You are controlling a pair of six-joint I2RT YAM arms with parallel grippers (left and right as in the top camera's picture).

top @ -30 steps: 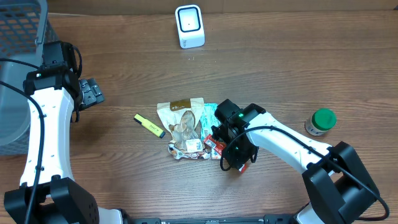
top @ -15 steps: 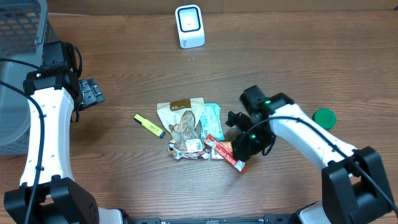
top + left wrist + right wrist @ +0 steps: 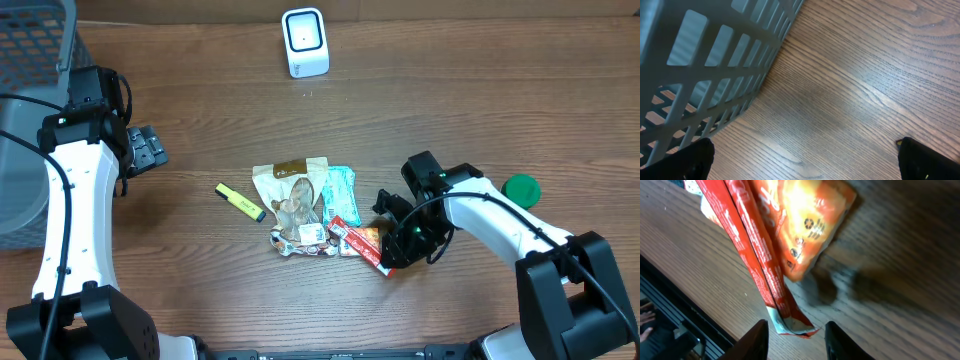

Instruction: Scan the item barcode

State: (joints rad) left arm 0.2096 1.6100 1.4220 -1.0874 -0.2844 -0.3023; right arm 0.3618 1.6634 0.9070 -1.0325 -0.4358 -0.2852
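The right gripper (image 3: 796, 326) is narrow, its fingers on both sides of the end of the red packet (image 3: 360, 244), with small gaps. The packet lies on the table beside other snacks (image 3: 295, 205). Farther, the left gripper (image 3: 150, 148) is wide open and holds nothing, near the basket (image 3: 25, 60). The scanner (image 3: 304, 42) stands farthest.
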